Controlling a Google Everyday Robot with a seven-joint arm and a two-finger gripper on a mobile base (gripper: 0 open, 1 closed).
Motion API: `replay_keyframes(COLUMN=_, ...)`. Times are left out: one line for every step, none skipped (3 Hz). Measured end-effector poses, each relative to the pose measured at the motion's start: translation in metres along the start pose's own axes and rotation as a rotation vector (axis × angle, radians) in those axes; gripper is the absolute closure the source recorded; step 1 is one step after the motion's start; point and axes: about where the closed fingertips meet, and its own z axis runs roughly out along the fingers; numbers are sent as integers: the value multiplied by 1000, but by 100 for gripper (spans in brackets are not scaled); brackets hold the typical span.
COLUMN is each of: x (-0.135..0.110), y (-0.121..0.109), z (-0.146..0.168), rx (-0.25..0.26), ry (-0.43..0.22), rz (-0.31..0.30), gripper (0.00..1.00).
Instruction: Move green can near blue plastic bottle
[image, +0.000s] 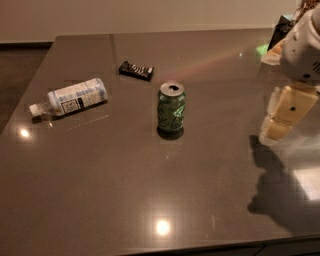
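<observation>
Tabletop (100, 200): a dark grey-brown slab, smooth and glossy. Nearest you it mirrors a round light spot (161, 227), with a smaller glint by the left edge.
Shadow (280, 192): a dark, ragged patch on the near right of the tabletop, below the arm.
Green can (171, 110): your task's thing stands upright near the middle of the tabletop. It is a short metal cylinder with a silver top, a dark mouth opening and pale swirls on its green side. A dark ring of reflection sits at its base. It is well apart from the bottle, to that bottle's right.
End effector (286, 114): a boxy, pale tan, matte piece at the right edge of view, well right of the can and touching nothing you can see. It is wide apart.
Arm housing (302, 50): a rounded white shell just above the end effector.
Blue plastic bottle (70, 97): lies on its side at the left, with its white cap pointing toward the left edge. It is clear plastic, wrapped in a pale blue-and-white label with a small black-and-white panel, and it is longer than the can.
Snack bar wrapper (136, 70): flat, black and oblong with faint pale lettering. It lies beyond the can, a little to its left.
Far right corner: a dark object (280, 30), too blurred to name, with a green glint on the tabletop beside it.
</observation>
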Motion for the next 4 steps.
replay_keyframes(x=-35, y=-14, z=29, rx=-13, ry=-57, rz=-23, gripper=0)
replay_keyframes(x=-61, y=-20, z=51, rx=-26, ry=-85, rz=-31, gripper=0)
replay_keyframes(x=-86, y=-21, z=75, rx=-47, ry=-117, rz=-44, gripper=0)
replay_keyframes(x=-107, y=-25, z=94, rx=-64, ry=-146, rz=-49, gripper=0)
